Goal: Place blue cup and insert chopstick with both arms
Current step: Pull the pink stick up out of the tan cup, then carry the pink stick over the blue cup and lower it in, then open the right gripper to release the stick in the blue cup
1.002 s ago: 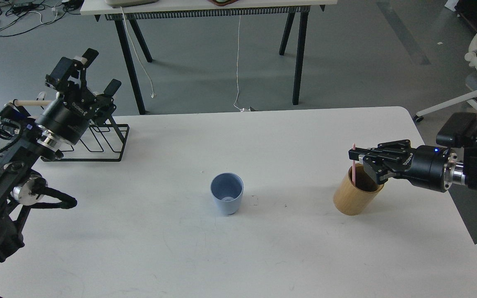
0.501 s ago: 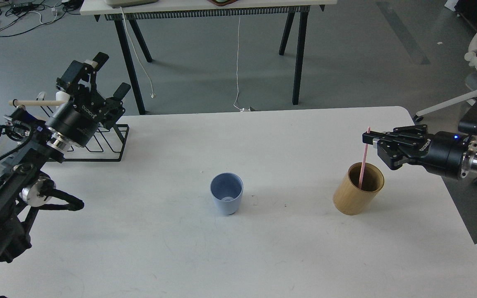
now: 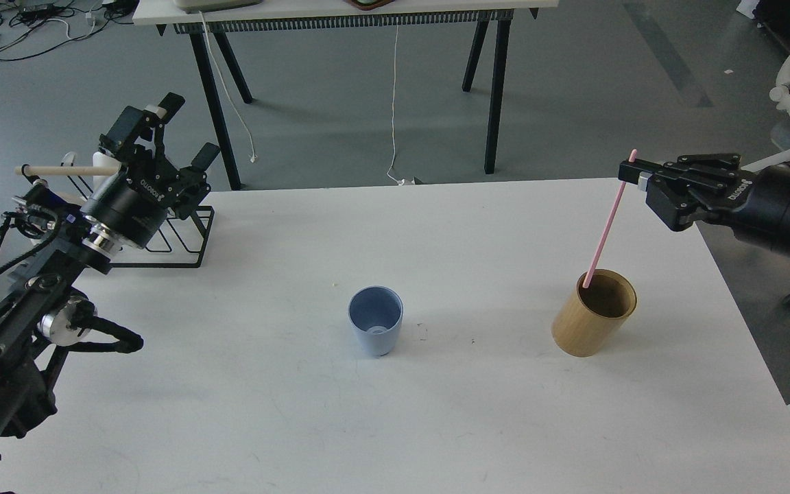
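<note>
Standing upright near the bench's middle, one blue cup sat well apart from both tools, with bare surface around it. Toward the right edge, one bamboo holder held the lower tip of a single pink chopstick, which slanted up to the right tool, pinched at its top end. Farther off at the far-left corner, the left tool hung with fingers spread over a black wire rack.

The cup stands mid-table, the wooden holder to its right, the wire rack at the far left corner
</note>
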Motion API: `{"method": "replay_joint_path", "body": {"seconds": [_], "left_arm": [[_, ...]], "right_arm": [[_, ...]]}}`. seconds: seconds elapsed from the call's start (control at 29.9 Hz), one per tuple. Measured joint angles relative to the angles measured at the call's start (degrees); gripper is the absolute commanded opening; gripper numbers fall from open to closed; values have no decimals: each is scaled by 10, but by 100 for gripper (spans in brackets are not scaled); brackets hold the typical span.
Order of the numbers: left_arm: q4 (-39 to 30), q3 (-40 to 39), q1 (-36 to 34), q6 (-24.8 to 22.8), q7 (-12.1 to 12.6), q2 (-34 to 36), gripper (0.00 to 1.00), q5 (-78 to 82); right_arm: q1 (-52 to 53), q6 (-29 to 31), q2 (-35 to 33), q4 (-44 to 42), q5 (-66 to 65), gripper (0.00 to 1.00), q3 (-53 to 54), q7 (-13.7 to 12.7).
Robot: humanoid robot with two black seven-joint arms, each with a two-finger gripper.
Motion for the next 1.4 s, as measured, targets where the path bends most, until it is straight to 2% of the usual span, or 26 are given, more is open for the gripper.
{"method": "replay_joint_path", "body": {"seconds": [0.23, 0.43, 0.63, 0.83, 0.97, 1.4], "left_arm": [[17, 7, 0, 0, 0, -4, 99, -1], [36, 7, 1, 0, 0, 0, 99, -3], [44, 6, 1, 0, 0, 3, 99, -4], [54, 6, 2, 0, 0, 1, 99, -4], [57, 6, 3, 0, 0, 0, 99, -4], [61, 6, 3, 0, 0, -4, 99, -4]], "right_arm": [[31, -4, 31, 12, 28, 4, 10, 0], [84, 1, 164, -24, 22, 4, -16, -1], [182, -1, 279, -115, 20, 4, -124, -3], [200, -3, 356, -184, -19, 4, -164, -2], [201, -5, 384, -198, -38, 4, -179, -2], [197, -6, 412, -211, -42, 6, -201, -2]]}}
